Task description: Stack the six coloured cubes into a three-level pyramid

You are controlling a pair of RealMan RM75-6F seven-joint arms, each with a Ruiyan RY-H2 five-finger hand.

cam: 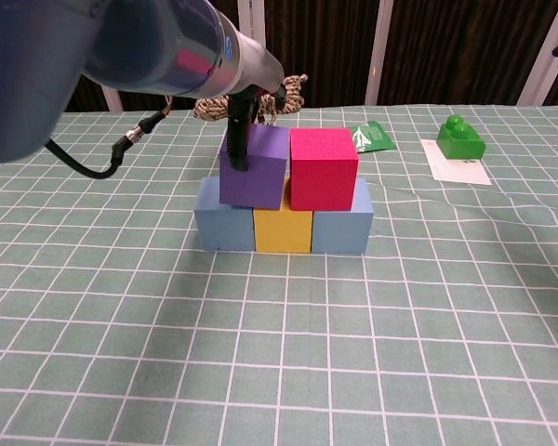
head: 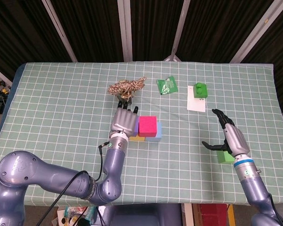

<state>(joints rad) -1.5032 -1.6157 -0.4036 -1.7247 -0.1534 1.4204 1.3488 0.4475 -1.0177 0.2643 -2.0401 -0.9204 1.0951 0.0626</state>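
Observation:
A light blue cube (cam: 223, 226), a yellow cube (cam: 283, 229) and another light blue cube (cam: 341, 230) form a row on the table. A magenta cube (cam: 324, 169) sits on the yellow and right blue cubes. A purple cube (cam: 254, 167) sits beside it on the left blue and yellow cubes, slightly tilted. My left hand (head: 125, 121) grips the purple cube from above, with its thumb (cam: 237, 139) down the cube's front face. My right hand (head: 228, 136) hovers open over a green cube (head: 225, 157) at the table's right front.
A tangle of rope (head: 127, 87) lies just behind the stack. A green packet (head: 166, 85) and a green toy brick (head: 200, 90) on white paper (head: 196, 103) lie at the back right. My left arm (cam: 167, 46) fills the upper left of the chest view.

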